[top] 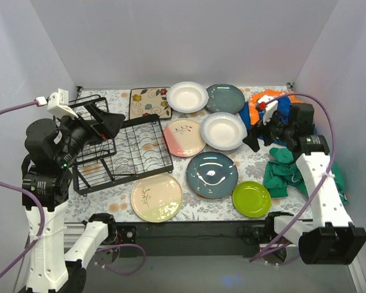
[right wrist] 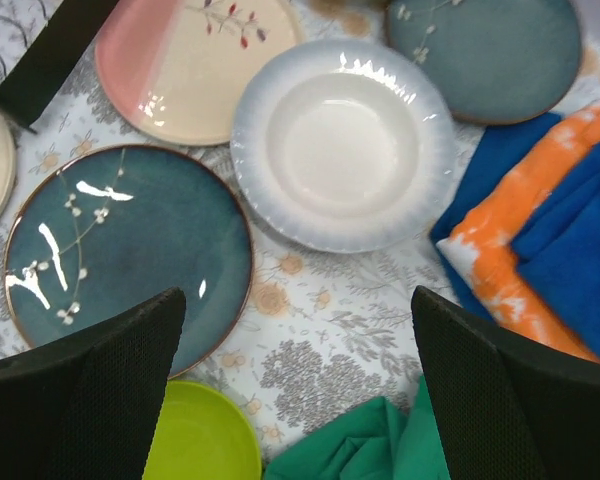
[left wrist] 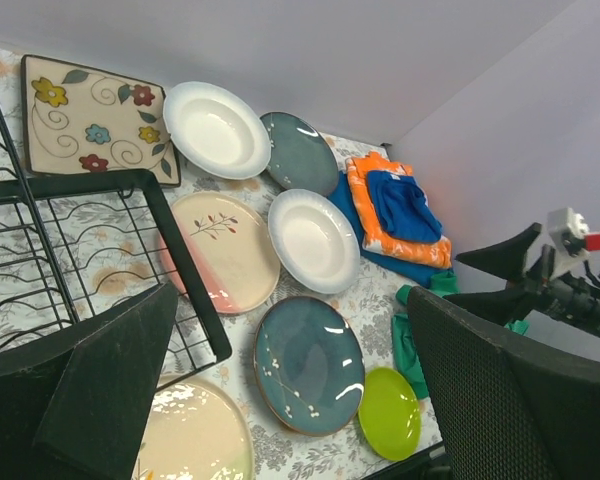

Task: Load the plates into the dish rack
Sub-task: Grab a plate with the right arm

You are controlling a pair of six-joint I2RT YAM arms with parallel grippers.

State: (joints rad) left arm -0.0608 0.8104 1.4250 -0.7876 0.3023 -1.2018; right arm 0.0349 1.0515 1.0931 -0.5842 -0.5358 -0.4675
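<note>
You had both claws spread to their widest, with nothing between the fingers. Your left gripper (top: 110, 119) hung over the far part of the dish rack (top: 140, 149), which stood at 9 o'clock on the flowered table (top: 198, 209). Your right gripper (top: 259, 131) hung at 3 o'clock, between the nearer white deep plate (top: 223, 130) and the orange and blue cloths (top: 271, 104). The farther white deep plate (top: 187, 96) and the smaller blue-grey plate (top: 225, 98) lay side by side at 12 o'clock. The pink-cream plate (top: 184, 137) lay at the centre, close against the rack's 3 o'clock side. The larger blue-grey plate (top: 211, 174) lay at 5 o'clock, with the lime green plate (top: 251, 199) just beside it at its 4 o'clock. The cream plate (top: 157, 197) lay at 6 o'clock, by the rack's near edge. Every one of these lay flat on the table, outside the rack. A square flowered plate (top: 150, 102) lay at 11 o'clock and green cloths (top: 287, 174) at 4 o'clock.
</note>
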